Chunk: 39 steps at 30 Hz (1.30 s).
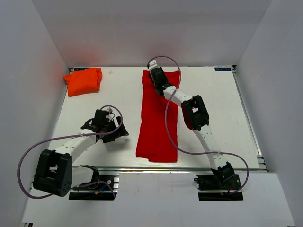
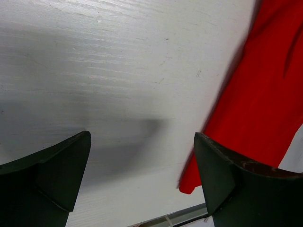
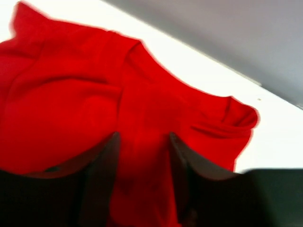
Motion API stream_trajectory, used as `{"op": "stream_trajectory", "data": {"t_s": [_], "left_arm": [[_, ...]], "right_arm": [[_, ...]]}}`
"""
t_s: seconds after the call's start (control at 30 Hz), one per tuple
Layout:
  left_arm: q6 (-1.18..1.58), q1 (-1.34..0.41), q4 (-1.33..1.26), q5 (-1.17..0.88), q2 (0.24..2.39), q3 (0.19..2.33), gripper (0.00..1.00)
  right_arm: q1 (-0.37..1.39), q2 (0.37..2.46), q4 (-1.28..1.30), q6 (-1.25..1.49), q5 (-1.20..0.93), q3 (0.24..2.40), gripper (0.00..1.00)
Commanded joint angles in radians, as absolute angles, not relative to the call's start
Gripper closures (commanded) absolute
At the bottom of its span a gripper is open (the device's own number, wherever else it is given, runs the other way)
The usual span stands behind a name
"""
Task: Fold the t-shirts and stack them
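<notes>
I see my right claw (image 3: 142, 142) half closed on a bunched ridge at the far end of the red t-shirt (image 1: 156, 127), a long strip across mid-surface (image 1: 218, 118). Left claw (image 2: 142, 137) gapes wide, empty, beside the shirt. The orange t-shirt (image 1: 83, 80) sits bundled at the far-left corner.

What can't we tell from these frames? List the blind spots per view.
- Whether the right pincer has actually pinched the red shirt: the right wrist view is motion-blurred, and in the top view the right arm covers it.
- Red shirt's far end: top view, hidden under the right arm.
- Orange shirt: top view only, too small to count folds.
- Left wrist view: the frame edge and the open left pincer cut off the red shirt.
</notes>
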<state>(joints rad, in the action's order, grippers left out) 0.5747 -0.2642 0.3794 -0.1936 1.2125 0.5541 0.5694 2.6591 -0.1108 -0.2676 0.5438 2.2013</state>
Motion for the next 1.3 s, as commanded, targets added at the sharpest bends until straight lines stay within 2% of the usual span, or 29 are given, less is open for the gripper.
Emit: {"op": "stream_trajectory", "data": {"t_s": [0.0,0.13,0.17,0.23,0.33,0.37,0.4,0.57,0.63,0.67,0.7,0.77,0.8,1.03,1.13,1.17,1.27], "left_arm": [[0.565,-0.267,0.356,-0.209,1.206,0.551,0.00],[0.565,-0.267,0.356,-0.209,1.206,0.541,0.00],[0.565,-0.267,0.356,-0.209,1.206,0.541,0.00],[0.565,-0.267,0.356,-0.209,1.206,0.541,0.00],[0.565,-0.267,0.356,-0.218,1.206,0.541,0.00],[0.565,-0.267,0.356,-0.218,1.206,0.541,0.00],[0.565,-0.267,0.356,-0.218,1.206,0.541,0.00],[0.565,-0.267,0.365,-0.209,1.197,0.541,0.00],[0.565,-0.267,0.365,-0.209,1.197,0.541,0.00],[0.565,-0.267,0.365,-0.209,1.197,0.541,0.00],[0.565,-0.267,0.365,-0.209,1.197,0.541,0.00],[0.565,-0.267,0.365,-0.209,1.197,0.541,0.00],[0.565,-0.267,0.365,-0.209,1.197,0.541,0.00],[0.565,-0.267,0.365,-0.209,1.187,0.551,0.00],[0.565,-0.267,0.365,-0.209,1.187,0.551,0.00],[0.565,-0.267,0.365,-0.209,1.187,0.551,0.00],[0.565,-0.267,0.365,-0.209,1.197,0.560,0.00]], "right_arm": [[0.574,2.553,-0.074,-0.244,0.412,2.184,0.47],[0.572,2.527,-0.049,-0.190,0.412,2.177,0.46],[0.569,2.526,-0.049,-0.186,0.429,2.177,0.54],[0.566,2.526,-0.046,-0.170,0.463,2.178,0.61],[0.551,2.528,-0.031,-0.160,0.511,2.178,0.61],[0.551,2.526,-0.025,-0.160,0.505,2.175,0.56],[0.548,2.530,-0.018,-0.156,0.494,2.174,0.56],[0.541,2.508,0.054,-0.192,0.277,2.138,0.42],[0.548,2.503,0.060,-0.207,0.261,2.122,0.42],[0.548,2.505,0.060,-0.206,0.281,2.120,0.45],[0.546,2.503,0.060,-0.196,0.293,2.123,0.55],[0.537,2.508,0.057,-0.164,0.337,2.128,0.58],[0.537,2.500,0.057,-0.155,0.351,2.128,0.65],[0.508,2.428,0.014,-0.013,0.419,2.065,0.67],[0.482,2.383,0.014,0.069,0.376,2.021,0.74],[0.465,2.376,0.014,0.083,0.338,2.016,0.83],[0.442,2.353,0.012,0.133,0.304,1.987,0.86]]}}
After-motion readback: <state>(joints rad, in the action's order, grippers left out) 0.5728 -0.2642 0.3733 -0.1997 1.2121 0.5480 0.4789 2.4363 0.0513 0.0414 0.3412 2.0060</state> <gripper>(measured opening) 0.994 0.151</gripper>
